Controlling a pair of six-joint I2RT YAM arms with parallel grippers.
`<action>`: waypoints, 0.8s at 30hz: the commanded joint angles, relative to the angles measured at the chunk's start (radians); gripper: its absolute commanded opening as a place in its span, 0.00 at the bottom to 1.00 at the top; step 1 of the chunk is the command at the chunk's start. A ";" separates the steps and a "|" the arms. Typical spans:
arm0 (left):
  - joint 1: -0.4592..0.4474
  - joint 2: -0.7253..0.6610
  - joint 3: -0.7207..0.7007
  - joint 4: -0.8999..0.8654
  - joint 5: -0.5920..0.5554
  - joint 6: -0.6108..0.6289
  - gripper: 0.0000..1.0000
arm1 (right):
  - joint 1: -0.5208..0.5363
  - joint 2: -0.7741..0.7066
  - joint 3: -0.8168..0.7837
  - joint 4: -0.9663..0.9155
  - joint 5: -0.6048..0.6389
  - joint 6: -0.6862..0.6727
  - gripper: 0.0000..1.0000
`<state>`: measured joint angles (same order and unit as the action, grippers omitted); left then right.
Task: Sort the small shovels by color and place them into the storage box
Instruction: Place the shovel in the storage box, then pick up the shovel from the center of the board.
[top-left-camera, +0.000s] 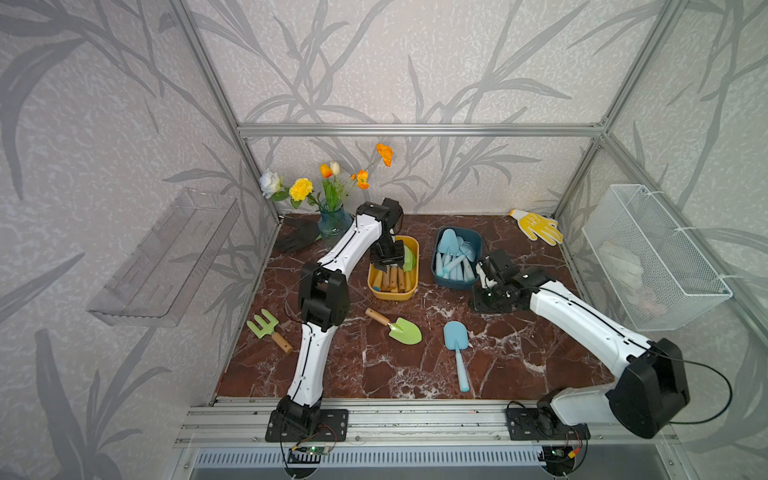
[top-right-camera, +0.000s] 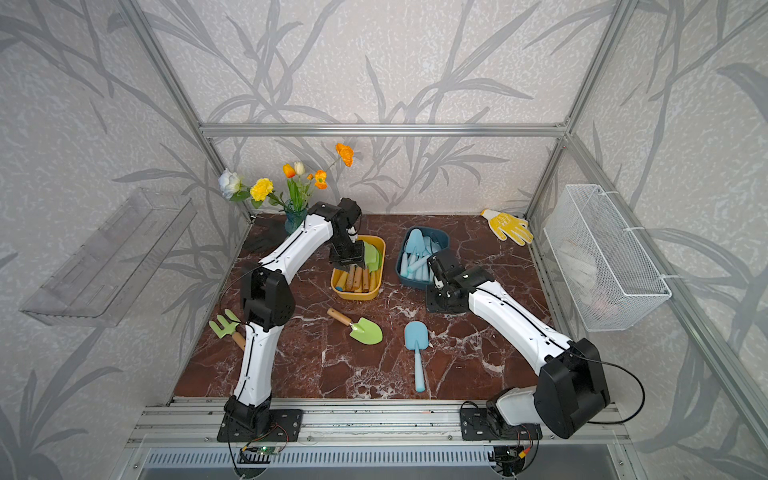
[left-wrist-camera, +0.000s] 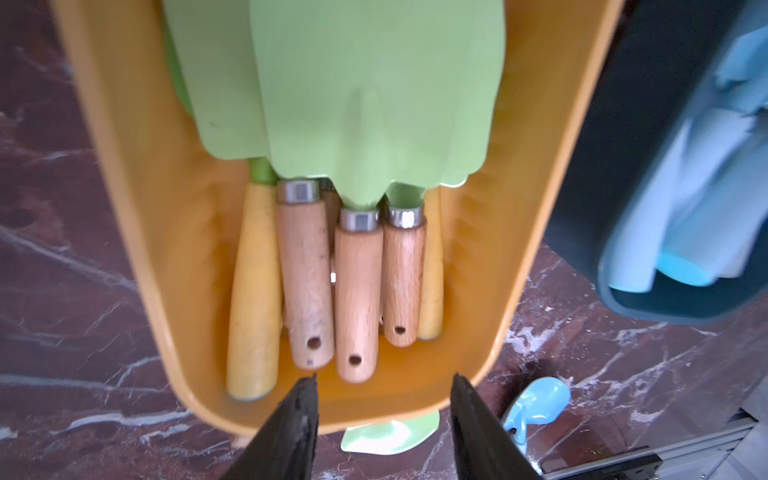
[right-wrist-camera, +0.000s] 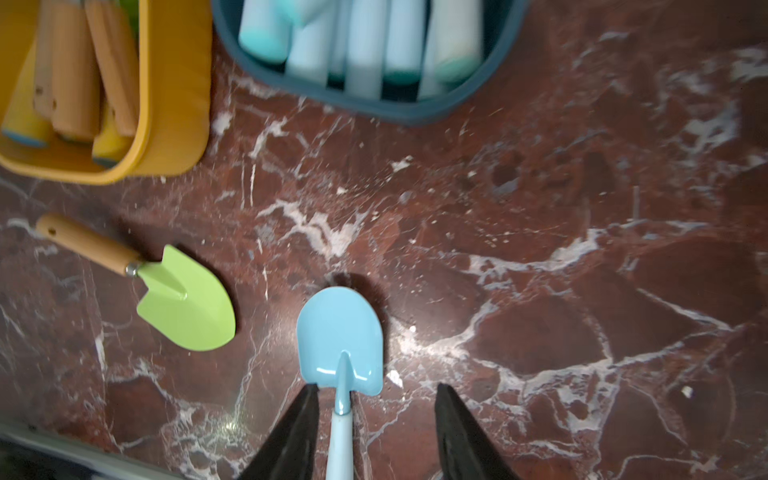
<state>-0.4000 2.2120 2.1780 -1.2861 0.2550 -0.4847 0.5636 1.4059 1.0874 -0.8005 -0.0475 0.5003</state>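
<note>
Black wedge jaws of left gripper (left-wrist-camera: 383, 375) and right gripper (right-wrist-camera: 377, 386) gape, empty.
Glossy lime-green shovels (left-wrist-camera: 374, 104), wooden-handled, fill the yellow tub (left-wrist-camera: 540, 208), pale-blue shovels (top-left-camera: 455, 257) the navy tub (top-left-camera: 451, 286); a loose green shovel (top-left-camera: 405, 330) and loose blue shovel (top-left-camera: 455, 334) lie on veined marble (top-left-camera: 519, 353).

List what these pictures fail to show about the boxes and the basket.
Yellow box: count of green shovels unclear; in both top views the left gripper covers part; in the left wrist view blades overlap and run off the edge.
Blue box: right wrist view blurs it and cuts it at the edge.
Wire basket: pale contents unreadable through mesh in both top views.
</note>
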 joint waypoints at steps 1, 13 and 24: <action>-0.002 -0.100 -0.058 0.054 -0.020 -0.064 0.53 | 0.090 0.037 -0.043 -0.038 -0.014 -0.006 0.48; -0.002 -0.223 -0.327 0.156 -0.003 -0.112 0.53 | 0.261 0.201 -0.172 0.053 -0.064 0.079 0.47; 0.000 -0.274 -0.416 0.154 -0.030 -0.100 0.54 | 0.291 0.237 -0.259 0.092 -0.081 0.111 0.17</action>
<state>-0.3992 1.9778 1.7782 -1.1294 0.2512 -0.5846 0.8448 1.6142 0.8738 -0.7151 -0.1123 0.5968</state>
